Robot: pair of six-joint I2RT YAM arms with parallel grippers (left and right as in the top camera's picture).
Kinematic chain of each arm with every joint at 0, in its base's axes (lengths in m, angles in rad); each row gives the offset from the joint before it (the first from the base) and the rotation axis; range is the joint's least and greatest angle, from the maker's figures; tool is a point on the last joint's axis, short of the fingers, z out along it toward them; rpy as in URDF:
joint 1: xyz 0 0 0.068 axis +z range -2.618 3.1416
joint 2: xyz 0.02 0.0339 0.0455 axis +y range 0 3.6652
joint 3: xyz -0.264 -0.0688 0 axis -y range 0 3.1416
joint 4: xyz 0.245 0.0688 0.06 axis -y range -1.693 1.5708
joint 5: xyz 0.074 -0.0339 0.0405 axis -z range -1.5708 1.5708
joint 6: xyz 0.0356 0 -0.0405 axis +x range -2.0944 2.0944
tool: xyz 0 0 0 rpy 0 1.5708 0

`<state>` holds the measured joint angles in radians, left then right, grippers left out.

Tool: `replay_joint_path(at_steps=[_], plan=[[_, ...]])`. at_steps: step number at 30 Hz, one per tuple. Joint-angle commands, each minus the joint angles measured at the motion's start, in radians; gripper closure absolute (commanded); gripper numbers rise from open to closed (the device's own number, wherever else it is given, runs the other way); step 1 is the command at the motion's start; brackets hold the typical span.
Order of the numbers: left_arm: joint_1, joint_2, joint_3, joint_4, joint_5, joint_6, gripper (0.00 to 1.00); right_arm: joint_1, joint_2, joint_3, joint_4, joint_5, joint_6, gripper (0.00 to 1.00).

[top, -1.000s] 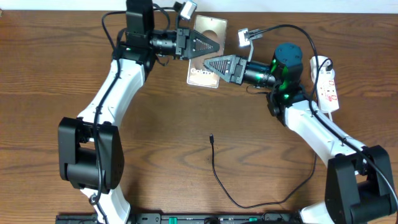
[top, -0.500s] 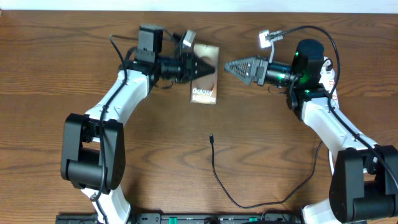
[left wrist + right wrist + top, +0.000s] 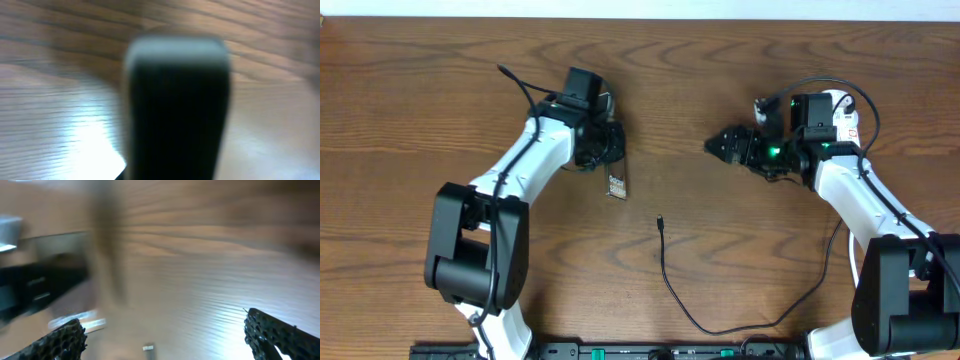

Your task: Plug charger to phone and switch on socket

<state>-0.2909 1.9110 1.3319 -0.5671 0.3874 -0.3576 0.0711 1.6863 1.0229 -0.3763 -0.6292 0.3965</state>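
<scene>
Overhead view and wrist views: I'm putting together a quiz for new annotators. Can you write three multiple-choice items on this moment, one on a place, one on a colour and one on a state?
1. Where is the plug tip of the charger cable?
A) on the table, apart from the phone
B) in the phone's port
C) in the right end effector

2. What colour is the charger cable?
A) white
B) red
C) black

3. What state is the right end effector in?
A) shut on the cable
B) open and empty
C) shut on the phone

Answers:
1 A: the overhead view shows the tip lying alone on the wood, below the phone.
2 C: it shows as a thin black line across the table.
3 B: the right wrist view shows its fingers spread, with only table between them.
</scene>
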Motion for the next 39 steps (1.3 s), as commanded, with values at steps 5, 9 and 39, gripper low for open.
replay_joint_path(at_steps=[5, 9, 39], plan=[[-0.108, -0.002, 0.013, -0.008, -0.329, 0.024, 0.92, 0.046, 0.003, 0.002, -0.210, 0.308, -0.082, 0.01], [-0.147, 0.020, 0.013, -0.008, -0.381, 0.008, 0.93, 0.082, 0.003, 0.002, -0.308, 0.456, -0.133, 0.01], [-0.159, 0.062, 0.012, -0.042, -0.317, 0.005, 0.76, 0.161, 0.003, 0.001, -0.214, 0.379, -0.144, 0.01]])
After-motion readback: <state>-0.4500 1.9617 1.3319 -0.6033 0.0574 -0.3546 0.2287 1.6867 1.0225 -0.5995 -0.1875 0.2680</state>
